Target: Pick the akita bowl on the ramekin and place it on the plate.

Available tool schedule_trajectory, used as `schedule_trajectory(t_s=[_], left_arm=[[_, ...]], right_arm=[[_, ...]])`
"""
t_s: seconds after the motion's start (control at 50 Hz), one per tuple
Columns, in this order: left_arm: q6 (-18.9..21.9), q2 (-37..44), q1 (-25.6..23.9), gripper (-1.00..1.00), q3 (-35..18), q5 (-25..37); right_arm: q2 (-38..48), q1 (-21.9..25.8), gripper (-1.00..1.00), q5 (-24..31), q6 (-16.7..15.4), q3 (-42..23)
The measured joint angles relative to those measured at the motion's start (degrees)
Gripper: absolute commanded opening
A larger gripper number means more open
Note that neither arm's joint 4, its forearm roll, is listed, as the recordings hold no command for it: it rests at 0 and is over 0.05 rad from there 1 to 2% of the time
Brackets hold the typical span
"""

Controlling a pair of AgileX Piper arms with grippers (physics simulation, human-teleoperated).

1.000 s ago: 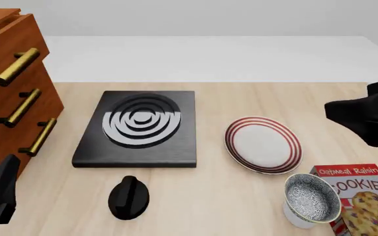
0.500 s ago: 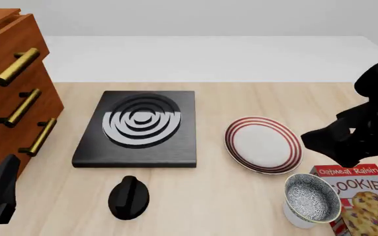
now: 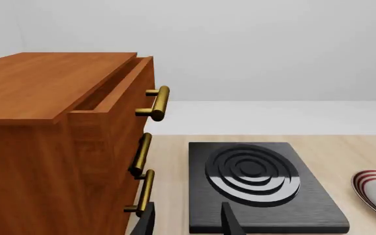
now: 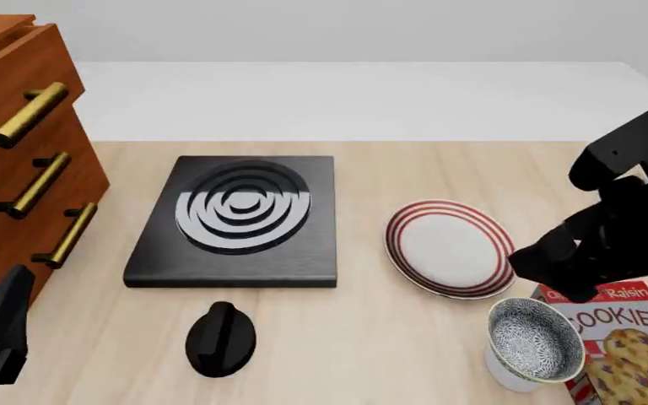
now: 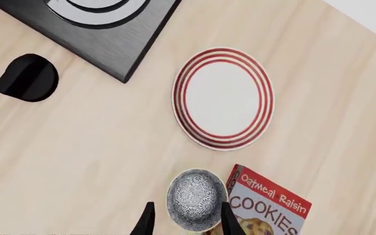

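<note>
Fingers (image 5: 147, 219) of the right gripper (image 5: 184, 220) stood spread apart above the speckled round bowl (image 4: 536, 339), holding nothing. That bowl sat on the table, touching a cardboard cookie box (image 4: 623, 336) and near the red-ringed plate (image 4: 451, 247) on the wooden table (image 4: 414, 354). Left gripper (image 3: 186, 223) fingers likewise stood apart and empty near the grooved black slab (image 3: 258, 183) and the wooden drawer chest (image 3: 57, 142).

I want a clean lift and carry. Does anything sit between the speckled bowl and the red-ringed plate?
Nothing visible does. Bare table separates the akita bowl from the plate; the cookie box stands beside the bowl, off that path.
</note>
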Motion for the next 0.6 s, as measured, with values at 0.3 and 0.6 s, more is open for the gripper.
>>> schedule_trajectory(t_s=[0.3,0.6], left_arm=[[0.0,0.0,0.0,1.00,0.0,0.0],[0.0,0.0,0.0,1.00,0.0,0.0]], right_arm=[[6.3,1.3,1.00,-1.3,-0.1,-0.3],[9.5,2.9,1.00,-3.2,1.3,2.2]])
